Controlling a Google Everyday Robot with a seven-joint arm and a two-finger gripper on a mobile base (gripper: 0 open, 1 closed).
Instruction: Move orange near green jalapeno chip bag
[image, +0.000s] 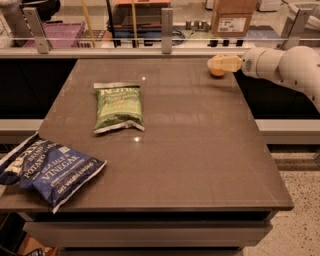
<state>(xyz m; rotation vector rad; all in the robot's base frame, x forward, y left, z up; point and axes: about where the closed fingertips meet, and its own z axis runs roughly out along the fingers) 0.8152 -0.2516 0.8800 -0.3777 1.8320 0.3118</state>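
The orange (217, 73) sits on the dark table (200, 150) near its far right edge. Only its lower part shows, under the cream tip of my gripper (220, 64). The gripper reaches in from the right on a white arm (285, 65) and is right over the orange. The green jalapeno chip bag (118, 107) lies flat on the left half of the table, well to the left of the orange and nearer the front.
A dark blue sea salt & vinegar chip bag (47, 170) hangs over the table's front left corner. A rail with metal posts (166, 25) runs along the far edge. A cardboard box (231, 17) stands behind it.
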